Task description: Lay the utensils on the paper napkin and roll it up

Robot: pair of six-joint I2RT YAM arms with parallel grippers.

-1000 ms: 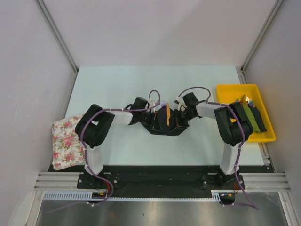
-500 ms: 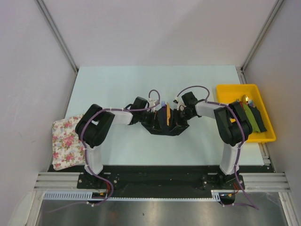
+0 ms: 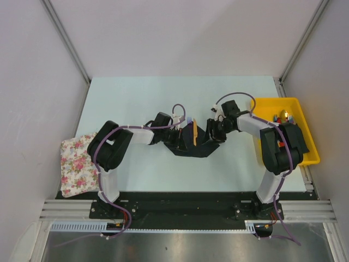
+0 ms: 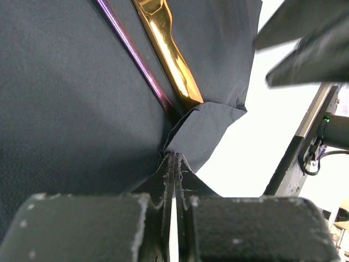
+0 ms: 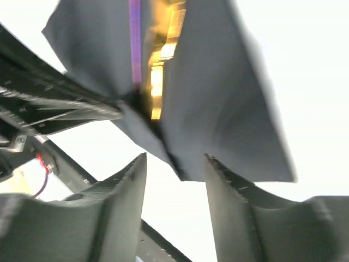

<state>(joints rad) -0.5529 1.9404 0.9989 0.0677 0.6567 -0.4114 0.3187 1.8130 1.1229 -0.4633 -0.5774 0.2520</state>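
the paper napkin (image 3: 199, 150) lies in the middle of the table (image 3: 136, 98), between the two arms, with its left and right sides lifted off the surface. the utensils (image 3: 194, 132) rest in the crease on top of it. their long axis runs near to far, with the tines at the far end. in the left wrist view a gold handle and a thin purple one lie side by side on the black sheet.

the left gripper (image 4: 173, 164) is fully closed, pinching a folded corner of the napkin just beside the end of the handles. the right gripper (image 5: 174, 169) stands open with its fingers apart and has hold of nothing. the napkin's right flap points down toward the gap, but neither pad presses it.

the utensils lie just right of the left gripper and just left of the right one, both about equally near. the roll probably has to turn about that near-far axis, and the side the left arm pinches looks ready to be carried over the handles.
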